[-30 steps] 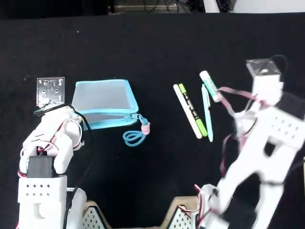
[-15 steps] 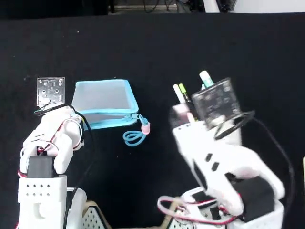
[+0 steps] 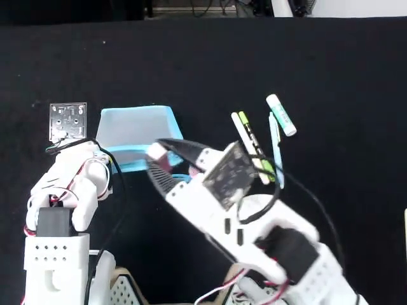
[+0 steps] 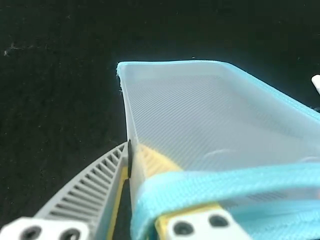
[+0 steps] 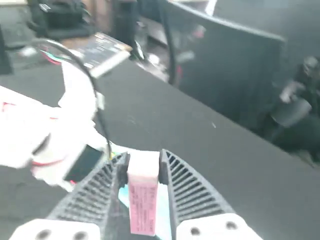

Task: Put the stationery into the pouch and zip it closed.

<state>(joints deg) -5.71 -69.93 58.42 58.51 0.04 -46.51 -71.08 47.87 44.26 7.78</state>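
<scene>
Bare black surface (image 3: pixel 210 57) stretches wide beyond the pouch (image 3: pixel 135 126), a translucent mesh bag trimmed in light blue, lying left of center. The left gripper (image 4: pixel 131 162) has its fingers clamped on the pouch's near corner. The right gripper (image 5: pixel 143 162), over the pouch's zipper end, pinches a pink eraser (image 5: pixel 143 202); the pens (image 3: pixel 254 147) lie just beyond.

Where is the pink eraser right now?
The pink eraser is gripped in the right tool, which in the high view hangs over the near edge of the blue pouch, left of the pens.
</scene>
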